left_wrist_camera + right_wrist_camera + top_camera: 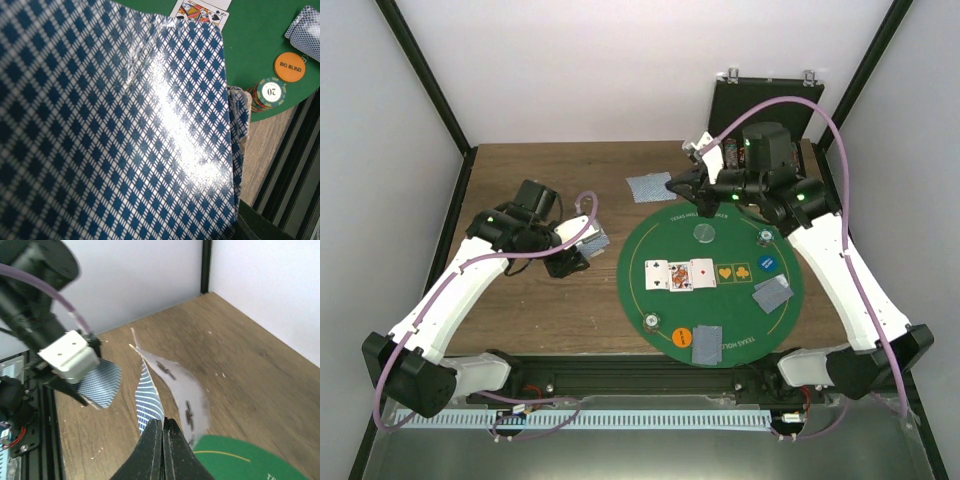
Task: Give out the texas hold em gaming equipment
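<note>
My left gripper (582, 245) hovers over the bare wood left of the mat, shut on a deck of blue-backed cards (592, 238). The deck's top card (115, 130) fills the left wrist view and hides the jaws. Beyond the mat's far-left edge, my right gripper (163, 421) is shut on two bent cards (150, 395), one showing its blue back and one its white face (180, 385). From above, these cards (650, 187) sit just above the wood. On the green mat (740, 330) lie three face-up cards (680, 275), two face-down pairs (772, 293) (706, 344), an orange disc (681, 336) and chips (705, 232) (766, 264).
The black case (765, 100) stands open at the back right behind the right arm. A chip stack (270, 92) and the orange BIG BLIND disc (289, 66) sit near the mat's front edge. Dark frame posts and white walls bound the table.
</note>
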Controlling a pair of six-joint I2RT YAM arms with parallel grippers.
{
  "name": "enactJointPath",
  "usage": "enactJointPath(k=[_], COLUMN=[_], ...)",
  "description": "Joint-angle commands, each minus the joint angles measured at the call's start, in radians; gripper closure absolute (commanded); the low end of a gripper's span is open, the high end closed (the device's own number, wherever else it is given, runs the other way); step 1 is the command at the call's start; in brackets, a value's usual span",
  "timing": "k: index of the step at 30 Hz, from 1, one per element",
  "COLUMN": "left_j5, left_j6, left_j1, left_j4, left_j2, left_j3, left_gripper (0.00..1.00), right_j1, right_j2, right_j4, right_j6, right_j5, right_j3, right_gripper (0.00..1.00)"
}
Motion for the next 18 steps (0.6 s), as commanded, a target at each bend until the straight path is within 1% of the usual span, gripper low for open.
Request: enactJointPath(k=[1, 5, 8, 10, 14, 18], left_j5=[0.019, 0.018, 0.012, 0.009, 0.018, 0.010], left_j6=[-0.001, 0.001, 0.001, 0.003, 0.002, 0.019], left_j1=[0.000, 0.000, 0.000, 0.001, 0.000, 0.000], left_j4=[0.006, 0.006, 0.014, 0.022, 0.050, 0.124], left_j2=[0.010, -0.005, -0.013, -0.012, -0.011, -0.021], left_j3=[0.019, 0.012, 0.001, -0.006, -0.022, -0.089], left_gripper=[0.51, 0.51, 0.51, 0.51, 0.51, 0.51], right_j1=[0.006, 0.006, 0.006, 0.006, 0.006, 0.006], right_j2=[-0.008, -0.006, -0.006, -0.015, -0.025, -0.034], right_j4=[-0.018, -0.010, -0.014, 0.014, 0.139, 0.275], right_j6=[-0.037, -0.015, 0.002, 0.040, 0.226, 0.401], right_j5=[-0.115, -0.119, -0.174, -0.198, -0.242, -0.264], right_j3=[0.019, -0.011, -0.026, -0.048, -0.135, -0.223], right_gripper=[0.99, 0.99, 0.99, 0.99, 0.99, 0.99])
